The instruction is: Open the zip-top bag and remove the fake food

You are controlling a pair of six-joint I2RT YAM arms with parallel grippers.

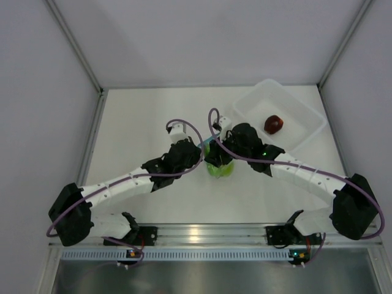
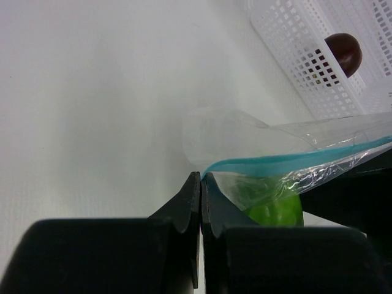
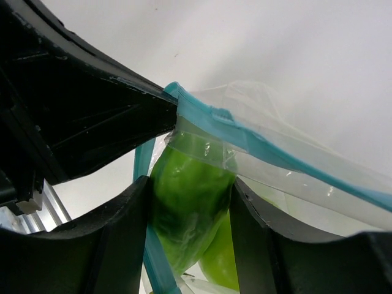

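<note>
The zip-top bag (image 1: 210, 146) is held up between both grippers at mid-table, its teal zipper strip (image 2: 288, 161) spread apart. My left gripper (image 1: 204, 154) is shut on the bag's edge just below the strip (image 2: 201, 180). My right gripper (image 1: 219, 158) reaches into the bag mouth, and its fingers (image 3: 122, 233) press both sides of the elongated green fruit (image 3: 190, 208). The yellow-green apple (image 3: 223, 266) sits behind and below that fruit. Green shows through the plastic in the left wrist view (image 2: 275, 209). The dark red fruit (image 1: 273, 124) lies in the white tray.
The white perforated tray (image 1: 294, 104) stands at the back right, also in the left wrist view (image 2: 294, 37). Enclosure walls and metal posts ring the white table. An aluminium rail runs along the near edge (image 1: 202, 233).
</note>
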